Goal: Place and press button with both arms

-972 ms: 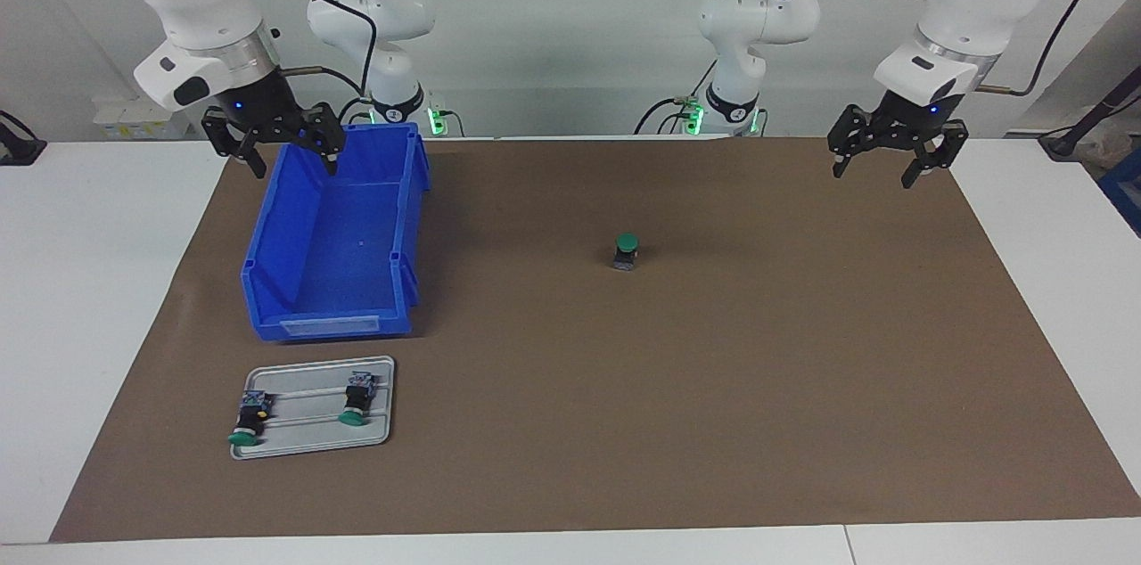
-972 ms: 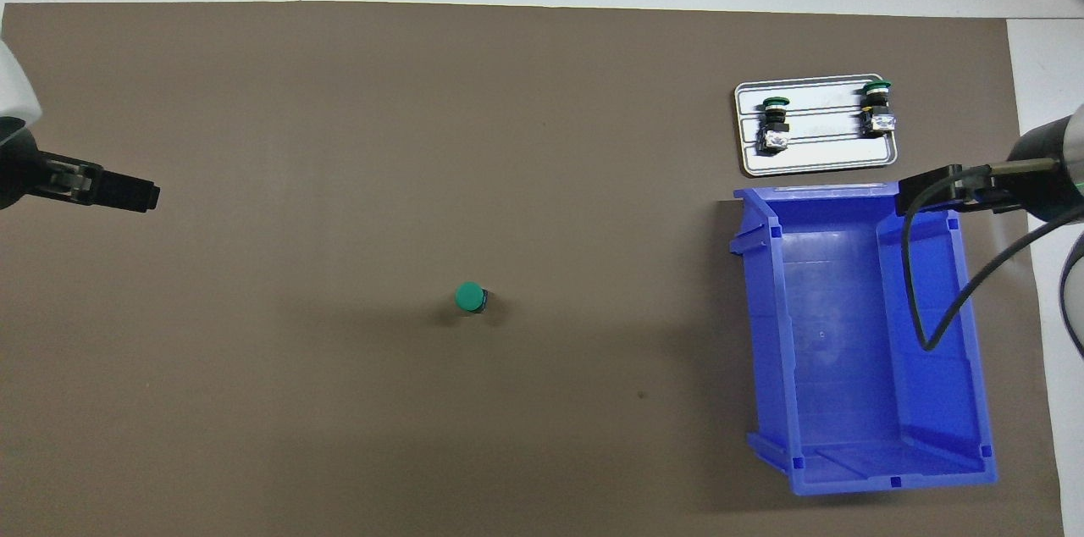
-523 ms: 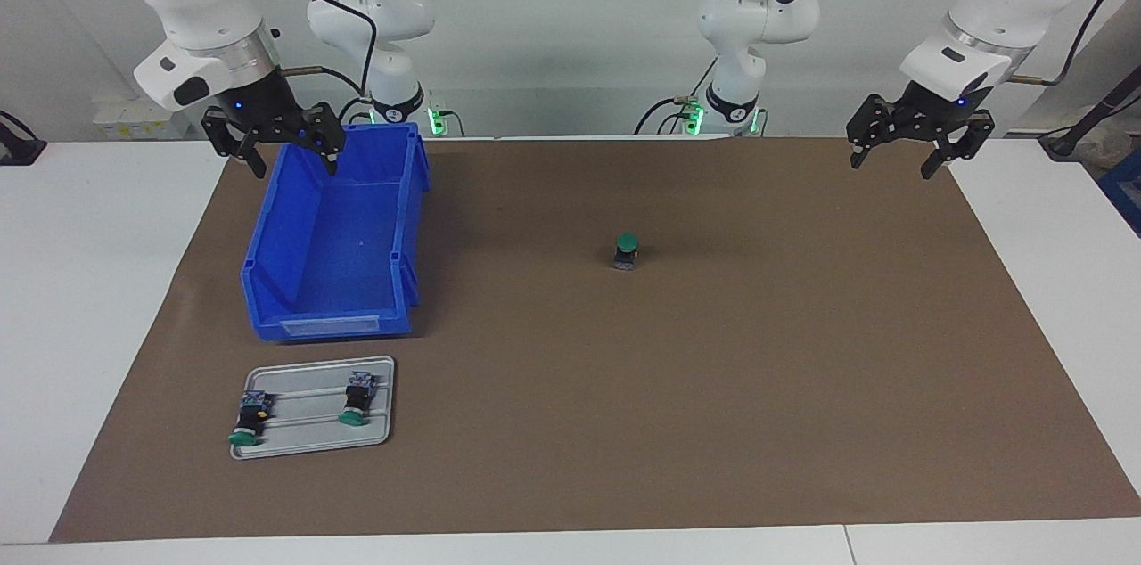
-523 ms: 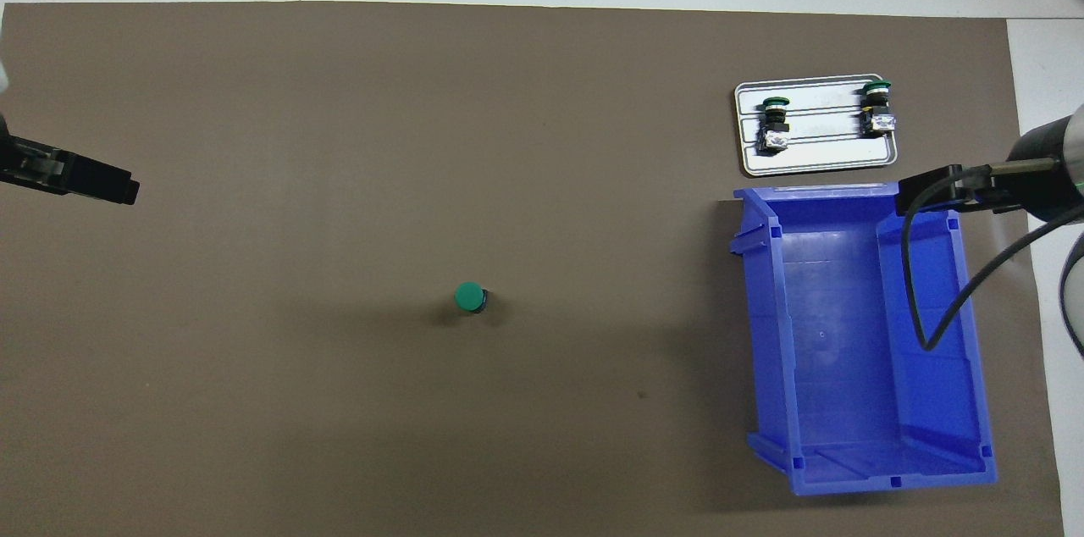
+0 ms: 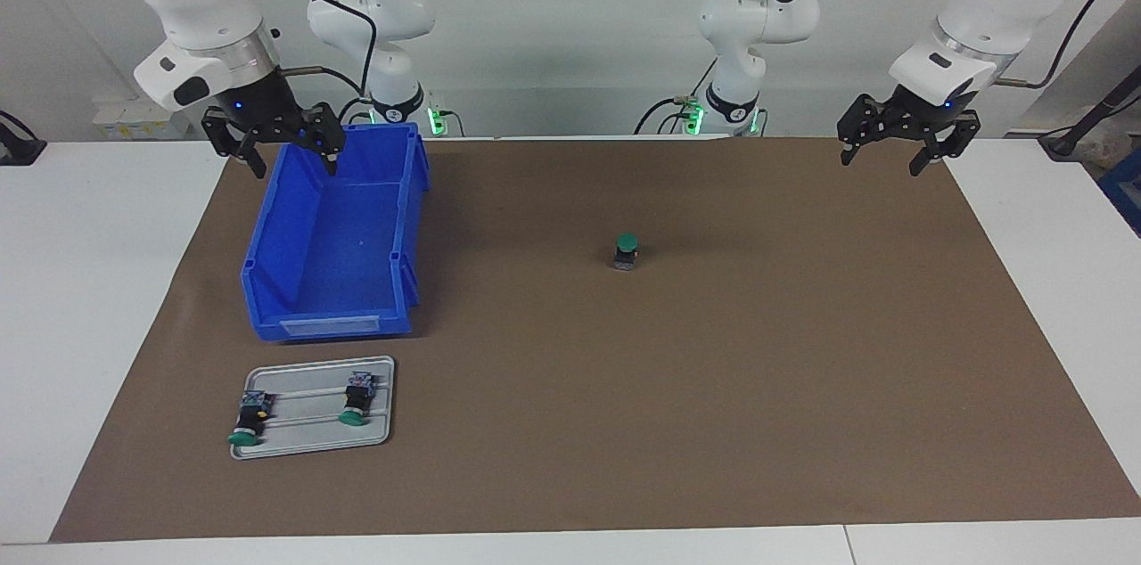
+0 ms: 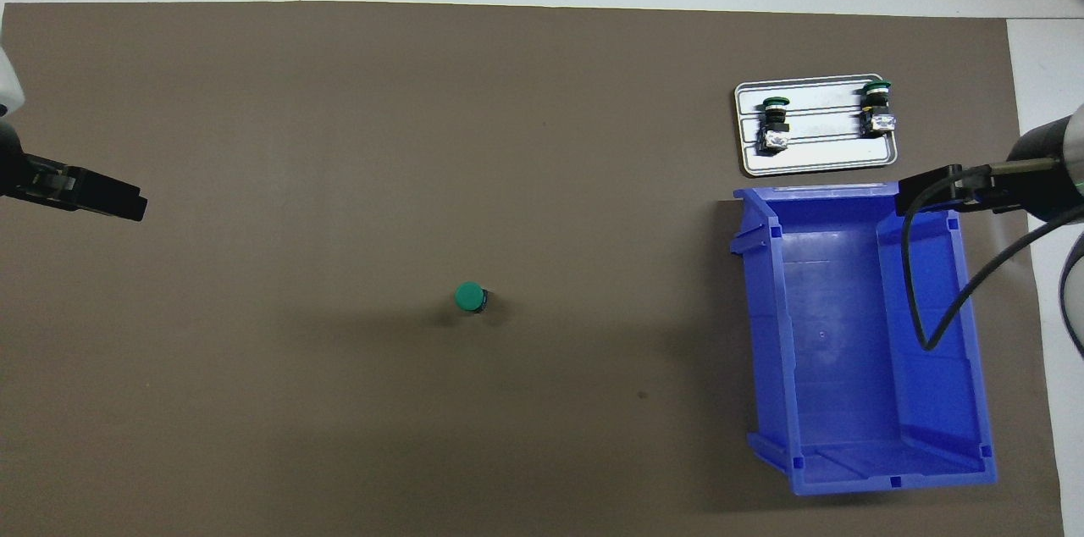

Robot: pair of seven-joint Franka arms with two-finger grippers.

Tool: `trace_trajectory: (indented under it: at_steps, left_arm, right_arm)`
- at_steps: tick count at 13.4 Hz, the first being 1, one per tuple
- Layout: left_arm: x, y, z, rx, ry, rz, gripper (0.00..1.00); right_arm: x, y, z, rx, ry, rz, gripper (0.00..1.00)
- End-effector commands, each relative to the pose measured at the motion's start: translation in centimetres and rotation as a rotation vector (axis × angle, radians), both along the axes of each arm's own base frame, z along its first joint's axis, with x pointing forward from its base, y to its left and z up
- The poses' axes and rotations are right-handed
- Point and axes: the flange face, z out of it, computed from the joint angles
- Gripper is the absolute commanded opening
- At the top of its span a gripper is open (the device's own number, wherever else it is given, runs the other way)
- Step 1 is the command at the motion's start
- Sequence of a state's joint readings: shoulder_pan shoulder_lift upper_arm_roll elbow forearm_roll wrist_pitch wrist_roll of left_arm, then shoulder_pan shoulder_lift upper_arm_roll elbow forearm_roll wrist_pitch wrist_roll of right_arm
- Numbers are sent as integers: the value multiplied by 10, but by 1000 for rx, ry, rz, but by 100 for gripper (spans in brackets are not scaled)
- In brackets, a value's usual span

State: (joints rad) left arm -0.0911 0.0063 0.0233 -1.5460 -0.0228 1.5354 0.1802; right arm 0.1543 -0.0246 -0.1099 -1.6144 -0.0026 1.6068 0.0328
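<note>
While the button stands upright on its block base out in the middle of the brown mat, green cap up, both of my hands are up in the air and well apart from it. My left hand hovers over the mat at the left arm's end of the desk, fingers spread wide, nothing in them. My right hand hangs over the tray-side rim of the blue bin, likewise released and empty.

So the button looks placed, and what I cannot read from here is whether it has been pressed; that cap gives nothing away.

Two more buttons lie on their sides on the grey tray, which sits farther from me than the bin, at the right arm's end.

Now, the risks. That button is small and top-heavy on a narrow base, with nothing bracing it. If I come down on the cap off-centre, or at a slant, I judge it tips over or skates across the mat instead of clicking. One hand ought to steady the base while the other pushes, and there lies the second hazard: two hands converging on one tiny target could knock each other or nudge it away. And my right hand sits above the bin's wall, so a low sweep toward the middle could catch that rim and drag the bin.
</note>
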Motion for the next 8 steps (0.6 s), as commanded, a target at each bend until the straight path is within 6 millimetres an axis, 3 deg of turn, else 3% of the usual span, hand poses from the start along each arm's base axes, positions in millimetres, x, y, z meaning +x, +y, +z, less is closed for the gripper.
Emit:
trace_trajectory:
  at_steps: [1, 8]
  left_arm:
    - [-10, -1, 2, -2, 6, 54, 100]
    - [-9, 3, 1, -1, 6, 62, 100]
  right_arm:
    - [-8, -2, 1, 21, 6, 19, 99]
    - [-8, -1, 1, 21, 6, 20, 99]
